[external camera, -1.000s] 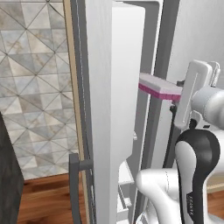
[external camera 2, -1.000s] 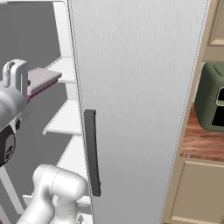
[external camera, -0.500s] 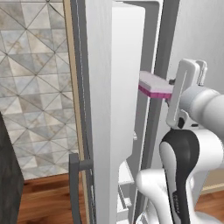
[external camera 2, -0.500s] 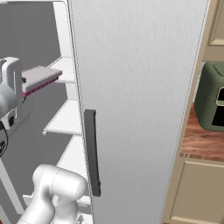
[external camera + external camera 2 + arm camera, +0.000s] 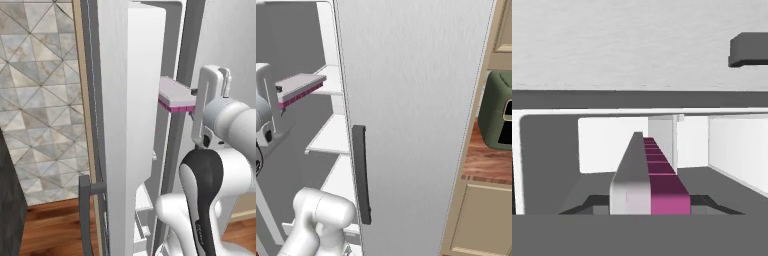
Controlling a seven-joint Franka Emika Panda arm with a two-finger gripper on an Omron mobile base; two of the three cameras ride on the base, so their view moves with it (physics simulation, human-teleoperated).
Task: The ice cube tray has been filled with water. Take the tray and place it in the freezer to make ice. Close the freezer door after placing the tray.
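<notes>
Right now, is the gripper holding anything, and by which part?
Yes. The gripper is shut on the ice cube tray, gripping it at its near short end; the rest sticks out level toward the open freezer.

Lavender-and-magenta ice cube tray (image 5: 176, 95), level, poking into the open freezer (image 5: 331, 135), above white shelves.

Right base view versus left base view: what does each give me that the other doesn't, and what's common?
Right base view alone: white freezer shelves, the closed right fridge door with its dark handle, a green appliance on the counter. Left base view alone: the open freezer door edge-on, tiled wall. Both: the ice cube tray held level in the shut gripper.
</notes>
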